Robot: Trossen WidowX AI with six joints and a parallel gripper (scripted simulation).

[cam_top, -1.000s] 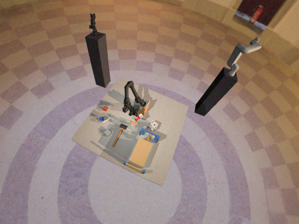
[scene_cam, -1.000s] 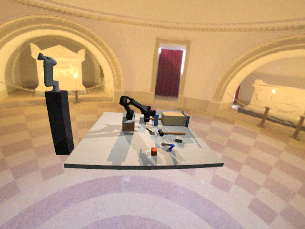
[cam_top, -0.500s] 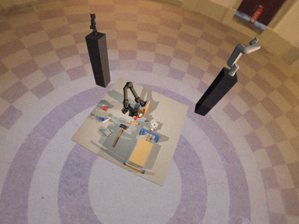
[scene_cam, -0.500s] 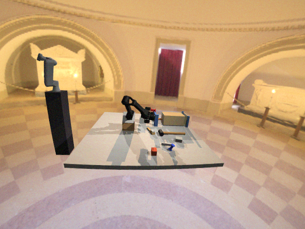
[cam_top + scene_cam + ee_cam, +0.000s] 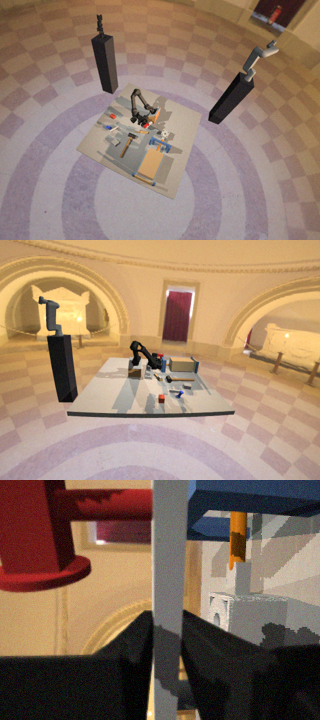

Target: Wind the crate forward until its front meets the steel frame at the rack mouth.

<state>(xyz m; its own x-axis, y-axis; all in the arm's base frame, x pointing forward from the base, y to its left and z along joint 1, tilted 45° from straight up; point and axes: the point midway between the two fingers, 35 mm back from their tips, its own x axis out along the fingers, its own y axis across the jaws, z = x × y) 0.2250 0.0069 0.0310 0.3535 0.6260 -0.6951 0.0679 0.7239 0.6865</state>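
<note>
My gripper [image 5: 147, 124] [image 5: 164, 618] is shut on the grey bar of the winch handle [image 5: 169, 555]; its red grip [image 5: 146, 125] [image 5: 160, 355] [image 5: 25, 530] stands off to one side. The handle is held in the air, away from the winch [image 5: 165, 133] [image 5: 255, 612]. The winch's hole shows at its left face in the wrist view. An orange strap [image 5: 162, 142] [image 5: 239, 535] runs from the winch through the blue frame [image 5: 165, 146] [image 5: 163, 365] [image 5: 250, 497] to the crate [image 5: 151, 163] [image 5: 182, 365]. The crate looks flat, with a short gap between its front and the frame.
A hammer [image 5: 126, 147] [image 5: 182, 379], an orange-yellow tool [image 5: 143, 132], a grey block [image 5: 115, 142] [image 5: 187, 386], a blue-ended tool [image 5: 108, 127] [image 5: 180, 394] and a red block [image 5: 112, 116] [image 5: 161, 398] lie on the bench. A blue rear frame [image 5: 196, 367] stands behind the crate.
</note>
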